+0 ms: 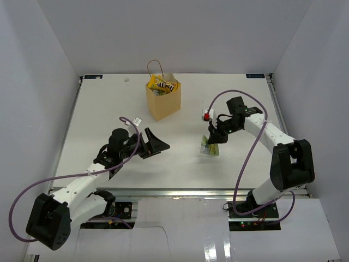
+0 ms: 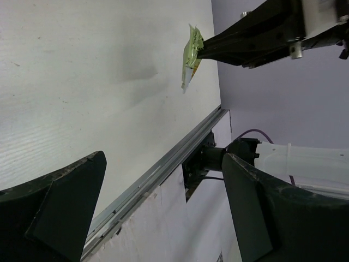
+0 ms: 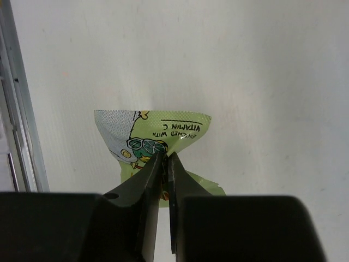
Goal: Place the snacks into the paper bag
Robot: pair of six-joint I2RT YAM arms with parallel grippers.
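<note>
The tan paper bag (image 1: pixel 163 101) stands upright at the back middle of the table, with yellow and green packets (image 1: pixel 162 84) showing in its open top. My right gripper (image 1: pixel 212 140) is shut on a green snack packet (image 1: pixel 209 146) and holds it just above the table, right of and nearer than the bag. The right wrist view shows the packet (image 3: pixel 158 136) pinched between the fingertips. The left wrist view shows it too (image 2: pixel 192 52). My left gripper (image 1: pixel 157 143) is open and empty, to the front left of the bag.
A small red and white object (image 1: pixel 206 115) sits by the right arm's wrist. The table's metal front rail (image 2: pixel 163 169) runs along the near edge. White walls enclose the table on three sides.
</note>
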